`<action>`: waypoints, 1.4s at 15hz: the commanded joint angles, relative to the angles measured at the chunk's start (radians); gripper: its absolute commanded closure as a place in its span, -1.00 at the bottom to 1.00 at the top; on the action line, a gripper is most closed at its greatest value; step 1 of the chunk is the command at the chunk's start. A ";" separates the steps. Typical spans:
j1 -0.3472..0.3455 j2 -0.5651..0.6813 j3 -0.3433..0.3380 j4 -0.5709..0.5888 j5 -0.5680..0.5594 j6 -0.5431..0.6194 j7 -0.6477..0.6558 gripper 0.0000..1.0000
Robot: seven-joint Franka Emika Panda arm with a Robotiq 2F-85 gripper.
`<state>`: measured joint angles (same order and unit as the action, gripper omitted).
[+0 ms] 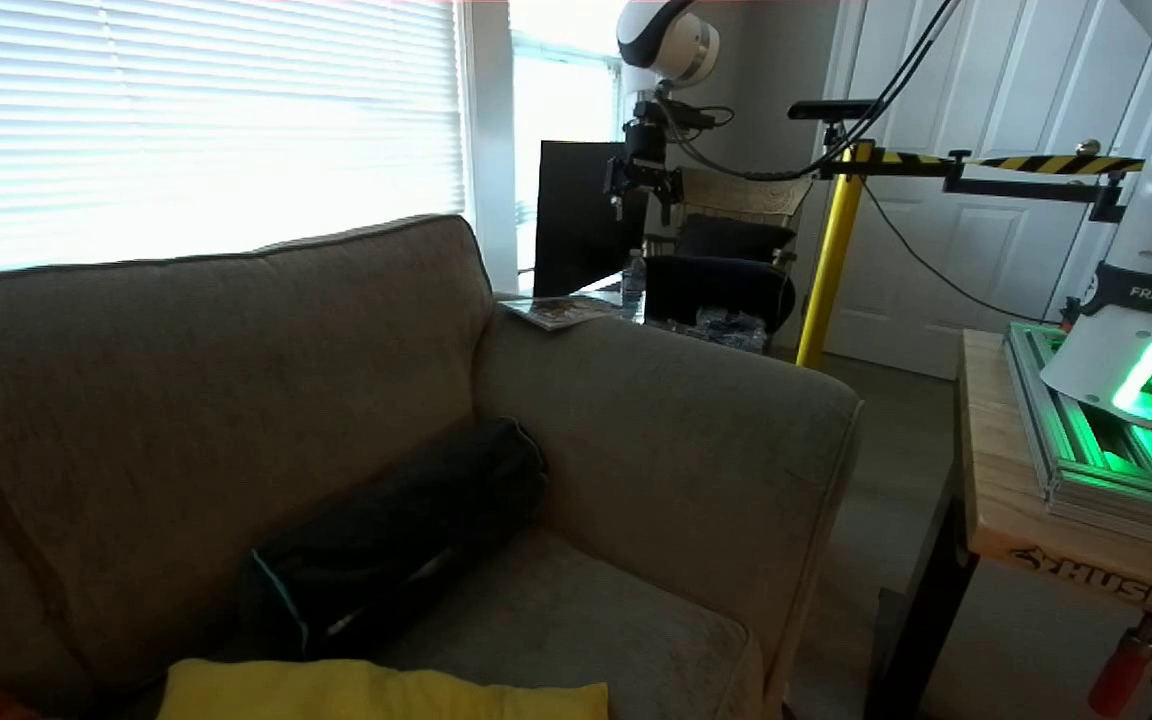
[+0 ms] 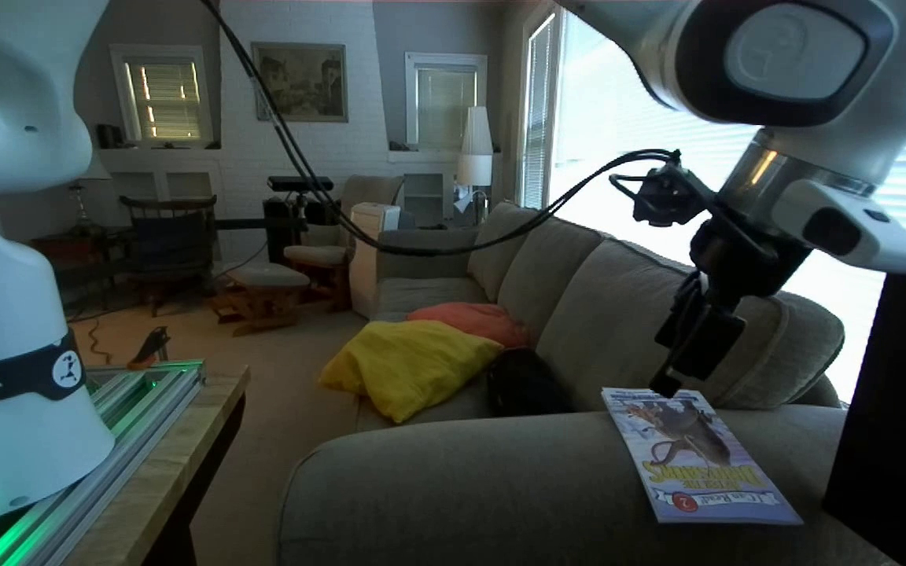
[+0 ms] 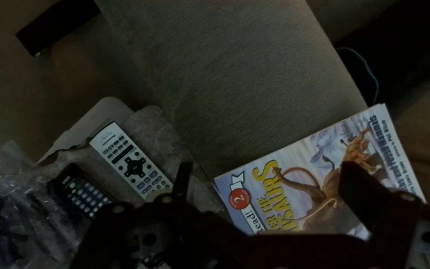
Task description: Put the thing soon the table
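Hanging higher than the sofa arm [image 2: 461, 479], the gripper [image 3: 266, 167] points downward, its fingers well spread with nothing between them, probably because a grasp from above is wanted. Below it lies the I Can Read! book [image 2: 693, 456], flat on the sofa arm; in the wrist view it shows through the gap and reaches past one finger. Lying so, it offers only thin edges, so I judge it difficult to pinch. To the other finger's side rest the Panasonic remote [image 3: 134, 162] and a black remote [image 3: 83, 191], with clear plastic wrapping [image 3: 17, 213] farther out. The task does not say which thing must travel. The dark table I cannot identify with certainty; the mottled surface [image 3: 155, 138] under the remotes, below the gripper, may be its top.
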<state>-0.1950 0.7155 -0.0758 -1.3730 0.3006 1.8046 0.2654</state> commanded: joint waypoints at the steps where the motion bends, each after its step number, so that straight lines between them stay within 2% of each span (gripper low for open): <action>1: -0.009 0.025 -0.006 0.043 0.007 -0.026 0.009 -1.00; 4: -0.018 0.057 -0.005 0.099 0.010 -0.053 0.023 -1.00; 8: -0.015 0.054 -0.004 0.017 0.051 0.158 0.048 -1.00; 13: -0.058 0.114 0.040 -0.016 0.150 0.385 0.013 -1.00; 16: -0.108 0.189 0.091 0.014 0.225 0.435 -0.054 -1.00; 21: -0.211 0.316 0.185 0.084 0.298 0.408 -0.270 -1.00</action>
<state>-0.3434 0.9479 0.0528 -1.3673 0.5481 2.2363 0.1231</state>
